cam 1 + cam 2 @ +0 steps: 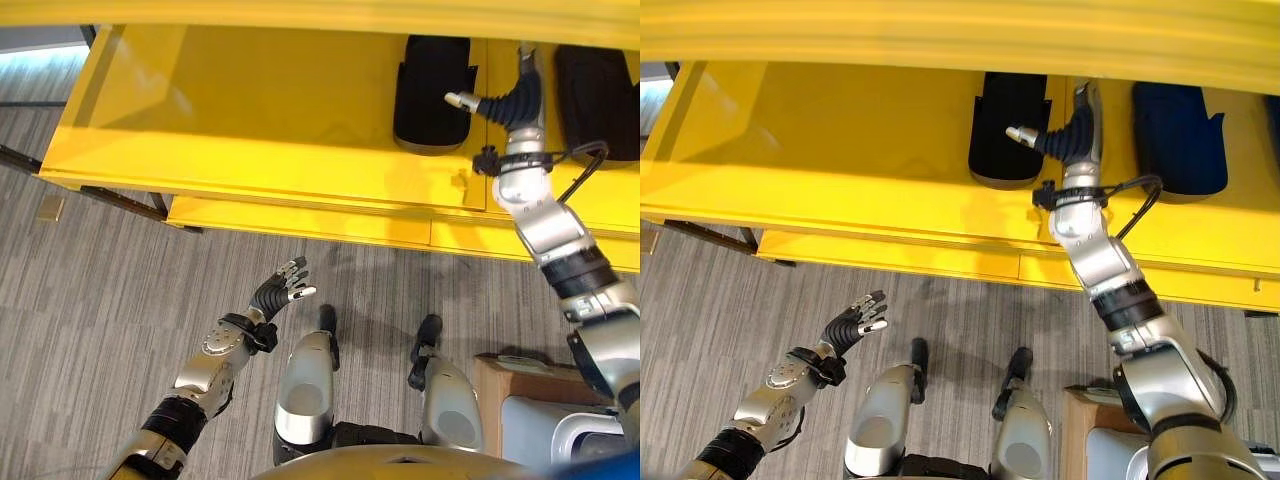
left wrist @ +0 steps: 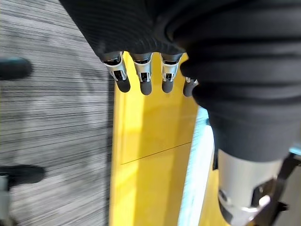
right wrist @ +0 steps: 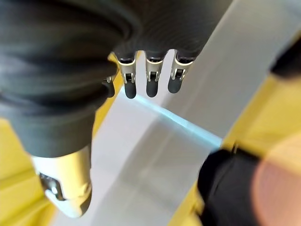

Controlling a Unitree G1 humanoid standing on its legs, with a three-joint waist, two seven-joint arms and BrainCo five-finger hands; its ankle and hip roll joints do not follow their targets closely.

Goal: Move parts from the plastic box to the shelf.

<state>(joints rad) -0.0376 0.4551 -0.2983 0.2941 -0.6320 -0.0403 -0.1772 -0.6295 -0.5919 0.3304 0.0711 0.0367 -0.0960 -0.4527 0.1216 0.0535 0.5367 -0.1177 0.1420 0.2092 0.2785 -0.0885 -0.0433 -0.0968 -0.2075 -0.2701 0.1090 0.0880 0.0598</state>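
My right hand (image 1: 1072, 135) sits over the shelf (image 1: 840, 150) between two dark parts (image 1: 1007, 125), fingers apparently straight; left hand (image 1: 282, 291) relaxed, empty.

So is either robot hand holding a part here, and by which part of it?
Nothing is held. The right robot hand is open above the yellow shelf, between two dark parts; the left robot hand is open over the floor.

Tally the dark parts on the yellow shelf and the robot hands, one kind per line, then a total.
Dark parts on the yellow shelf: 3 ()
Robot hands: 2 (left hand, right hand)
Total: 5
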